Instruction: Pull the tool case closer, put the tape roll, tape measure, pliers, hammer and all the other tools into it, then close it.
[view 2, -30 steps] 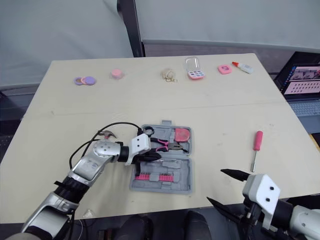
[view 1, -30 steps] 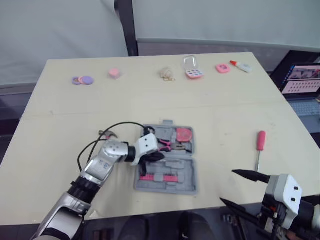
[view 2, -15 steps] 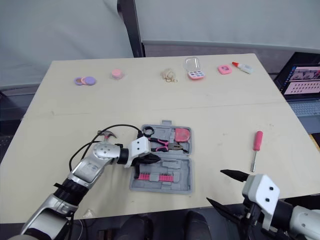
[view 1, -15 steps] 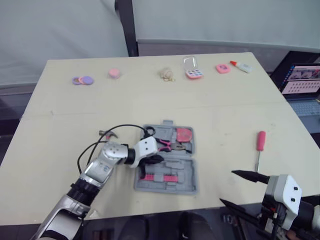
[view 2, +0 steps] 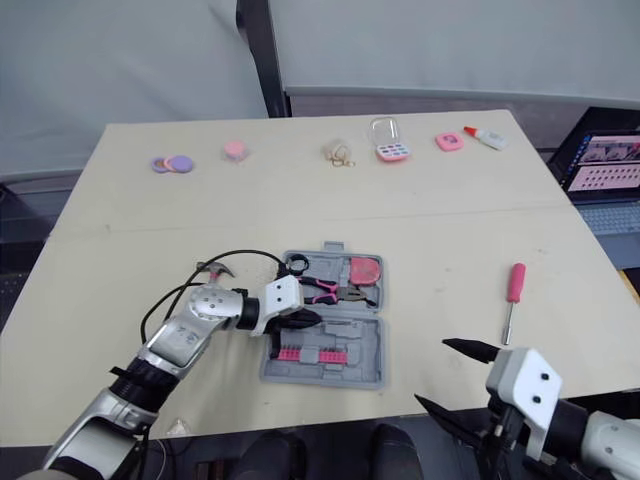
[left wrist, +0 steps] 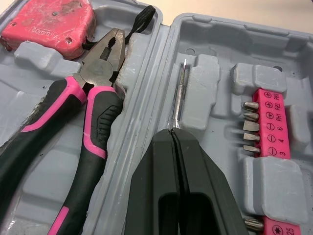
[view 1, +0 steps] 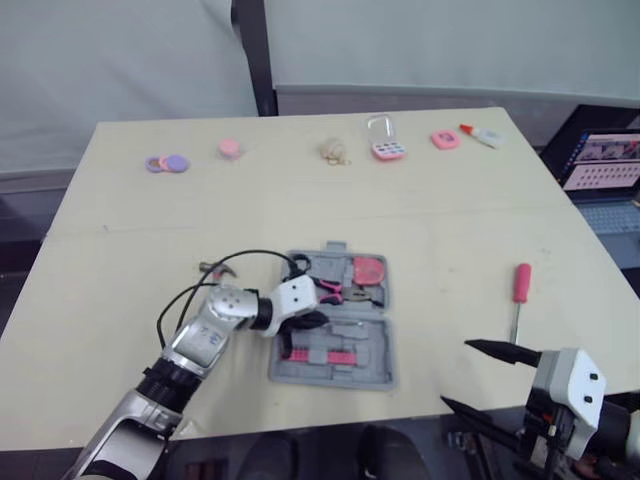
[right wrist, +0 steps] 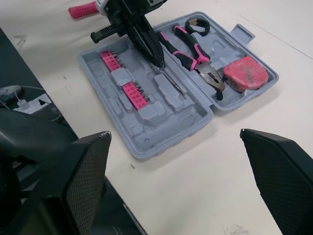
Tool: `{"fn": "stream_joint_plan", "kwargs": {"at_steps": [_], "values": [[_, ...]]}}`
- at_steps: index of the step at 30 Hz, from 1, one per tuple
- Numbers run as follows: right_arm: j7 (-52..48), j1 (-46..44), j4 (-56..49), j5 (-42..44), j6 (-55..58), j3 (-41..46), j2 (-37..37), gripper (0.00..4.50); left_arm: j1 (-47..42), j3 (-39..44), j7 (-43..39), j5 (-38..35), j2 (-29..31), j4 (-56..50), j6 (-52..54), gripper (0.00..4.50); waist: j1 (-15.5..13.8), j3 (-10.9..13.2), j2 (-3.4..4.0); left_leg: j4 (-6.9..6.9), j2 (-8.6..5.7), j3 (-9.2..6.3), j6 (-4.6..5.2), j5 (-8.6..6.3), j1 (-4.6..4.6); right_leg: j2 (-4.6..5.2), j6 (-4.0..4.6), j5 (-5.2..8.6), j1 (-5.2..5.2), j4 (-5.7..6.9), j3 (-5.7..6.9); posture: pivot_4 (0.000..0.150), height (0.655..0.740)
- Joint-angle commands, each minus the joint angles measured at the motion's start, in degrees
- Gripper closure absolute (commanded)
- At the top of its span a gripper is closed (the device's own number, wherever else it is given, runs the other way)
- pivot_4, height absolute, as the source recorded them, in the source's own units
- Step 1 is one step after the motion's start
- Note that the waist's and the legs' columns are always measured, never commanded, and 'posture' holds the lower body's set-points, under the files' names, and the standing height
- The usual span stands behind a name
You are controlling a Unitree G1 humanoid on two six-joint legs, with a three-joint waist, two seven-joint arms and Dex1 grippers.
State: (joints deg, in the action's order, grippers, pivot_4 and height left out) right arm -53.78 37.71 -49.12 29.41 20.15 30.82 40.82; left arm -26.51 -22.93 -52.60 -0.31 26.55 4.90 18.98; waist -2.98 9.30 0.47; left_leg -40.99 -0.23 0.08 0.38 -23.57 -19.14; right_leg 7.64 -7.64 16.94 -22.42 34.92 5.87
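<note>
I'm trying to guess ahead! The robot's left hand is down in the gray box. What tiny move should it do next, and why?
Probably open the left gripper and lift away. Its shut fingers seem to pinch a thin metal rod, and that rod lies in a groove of the tool case, beside the pliers.

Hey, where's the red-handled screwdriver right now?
The screwdriver lies on the table on the robot's right, outside the open tool case, between it and the table's right edge, just ahead of the right end effector.

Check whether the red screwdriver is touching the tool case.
Apart. Left eye view shows bare table between the screwdriver and the case.
</note>
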Motion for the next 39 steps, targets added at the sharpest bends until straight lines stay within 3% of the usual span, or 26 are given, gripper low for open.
{"fn": "stream_joint_plan", "kwargs": {"at_steps": [1,15,19,28,31,34,39], "values": [[0.44,0.46,-1.96,0.80,-0.21,2.06,0.09,0.00,1.68,-3.60,-0.21,3.44,0.16,3.38,2.55,4.45,-0.01,-0.11,0.11,0.00,0.00,0.00,0.00,0.00,0.01,0.00,0.00,0.00,0.02,-0.01,0.00,0.150,0.7400],[0.68,0.20,-2.26,0.86,0.14,2.21,0.23,0.00,2.80,-3.39,-0.15,2.77,-1.83,5.84,4.96,4.45,-0.04,-0.93,0.38,0.07,0.00,-0.03,0.10,-0.05,0.22,0.00,0.01,0.00,0.25,-0.16,0.00,0.150,0.7400],[0.87,-0.69,-1.81,0.77,0.28,1.52,0.38,0.00,2.29,2.70,-1.02,-2.88,-2.10,1.53,8.43,4.45,0.20,-0.92,0.36,0.46,0.02,-0.05,0.15,-0.09,0.88,-0.02,0.02,0.01,0.95,-0.49,0.00,0.150,0.7400],[0.72,-6.37,1.45,0.82,0.94,-0.85,1.61,0.00,4.13,26.15,-0.53,-22.14,3.75,-19.10,21.48,4.45,1.44,-0.36,0.29,0.61,0.08,-0.59,0.14,-0.08,0.82,0.02,0.03,0.02,0.82,-0.56,0.00,0.150,0.7400],[-0.06,-7.86,3.00,1.16,1.07,-1.27,2.15,0.00,9.29,33.83,-0.51,-25.71,7.79,-22.29,22.82,4.45,1.74,-0.27,0.46,0.70,0.06,-0.63,0.13,-0.09,0.85,0.03,0.02,0.02,0.85,-0.67,0.00,0.150,0.7400],[-0.28,-8.27,4.24,1.60,2.50,-2.77,2.66,0.00,21.91,43.14,-0.76,-25.84,11.31,-25.62,19.34,4.45,2.28,-0.22,0.53,0.88,0.11,-0.54,0.12,-0.09,0.89,0.00,0.02,0.02,0.85,-0.81,0.00,0.150,0.7400],[-0.98,-8.31,6.71,1.16,2.10,-5.59,2.56,0.00,40.70,54.02,-2.33,-26.66,10.84,-29.14,13.12,4.45,1.69,-0.03,0.26,0.85,0.20,-0.60,0.06,-0.10,0.83,0.02,0.00,0.01,0.91,-0.99,0.03,0.150,0.7400]]}}
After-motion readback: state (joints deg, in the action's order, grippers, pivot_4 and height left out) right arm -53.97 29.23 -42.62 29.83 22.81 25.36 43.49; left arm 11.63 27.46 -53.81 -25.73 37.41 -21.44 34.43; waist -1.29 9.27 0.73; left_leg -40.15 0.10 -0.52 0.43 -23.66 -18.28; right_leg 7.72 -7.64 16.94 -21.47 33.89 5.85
